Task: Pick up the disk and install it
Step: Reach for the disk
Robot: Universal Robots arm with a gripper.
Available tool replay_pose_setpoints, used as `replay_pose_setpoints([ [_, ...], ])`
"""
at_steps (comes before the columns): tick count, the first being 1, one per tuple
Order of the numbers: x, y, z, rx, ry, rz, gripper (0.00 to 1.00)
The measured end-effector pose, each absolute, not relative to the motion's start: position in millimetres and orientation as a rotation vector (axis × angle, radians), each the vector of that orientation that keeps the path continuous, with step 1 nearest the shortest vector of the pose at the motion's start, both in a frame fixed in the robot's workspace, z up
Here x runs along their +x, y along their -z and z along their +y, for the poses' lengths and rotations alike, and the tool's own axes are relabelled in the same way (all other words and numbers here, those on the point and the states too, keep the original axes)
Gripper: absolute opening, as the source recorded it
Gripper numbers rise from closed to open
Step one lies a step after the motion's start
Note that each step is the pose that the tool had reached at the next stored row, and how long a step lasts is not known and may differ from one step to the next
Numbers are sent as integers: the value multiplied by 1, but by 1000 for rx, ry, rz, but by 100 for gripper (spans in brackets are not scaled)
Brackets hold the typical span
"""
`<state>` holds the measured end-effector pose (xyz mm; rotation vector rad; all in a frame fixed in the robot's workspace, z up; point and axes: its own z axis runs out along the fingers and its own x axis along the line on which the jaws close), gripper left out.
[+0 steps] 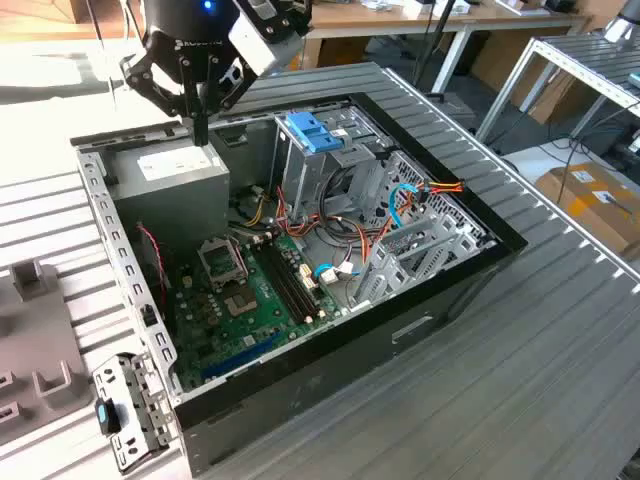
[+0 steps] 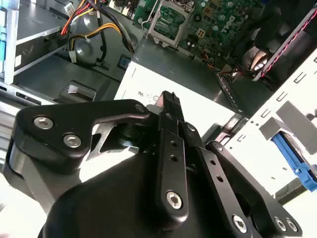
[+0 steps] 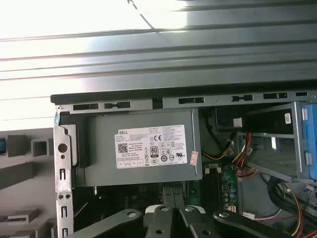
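Note:
The disk (image 1: 313, 130) shows as bright blue rails in the grey fixture, outside the open computer case. Its dark body is hard to make out. In the first wrist view a blue strip of the disk (image 3: 311, 139) shows at the left edge. My gripper (image 1: 200, 135) hangs well off towards the exterior view's right of the disk, fingers pointing down just above the grey power-supply box (image 1: 175, 170). Its fingers are pressed together with nothing between them. The gripper tip (image 3: 174, 198) sits over the power-supply box (image 3: 143, 148).
The case lies open on a slatted metal table (image 1: 520, 340). Inside are the green motherboard (image 1: 240, 290) and loose coloured cables (image 1: 400, 200). A detached metal bracket (image 1: 130, 410) and a grey fixture (image 1: 40, 340) lie outside the case at the exterior view's left.

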<state>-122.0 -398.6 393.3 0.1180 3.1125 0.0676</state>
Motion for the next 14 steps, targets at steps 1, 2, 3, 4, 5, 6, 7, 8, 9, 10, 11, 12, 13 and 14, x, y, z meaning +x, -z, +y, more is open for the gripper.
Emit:
replay_pose_setpoints([
  [1, -122, -393, -399, 118, -68, 3112, 11],
  [2, -122, -393, -399, 118, -68, 3112, 11],
  [3, -122, -393, -399, 118, -68, 3112, 11],
  [4, -122, -393, -398, 118, -67, 3113, 11],
  [5, -123, -393, -398, 118, -67, 3113, 11],
  [6, -123, -393, -399, 118, -68, 3113, 11],
  [7, -124, -393, -399, 118, -68, 3112, 11],
  [8, -125, -393, -399, 118, -68, 3112, 11],
  [9, -126, -393, -399, 118, -68, 3112, 11],
  [10, -126, -393, -398, 118, -68, 3112, 11],
  [11, -127, -393, -399, 118, -68, 3112, 11],
  [12, -127, -393, -399, 118, -68, 3112, 11],
  [13, -128, -393, -399, 118, -68, 3112, 11],
  [14, -128, -393, -399, 118, -68, 3112, 11],
])
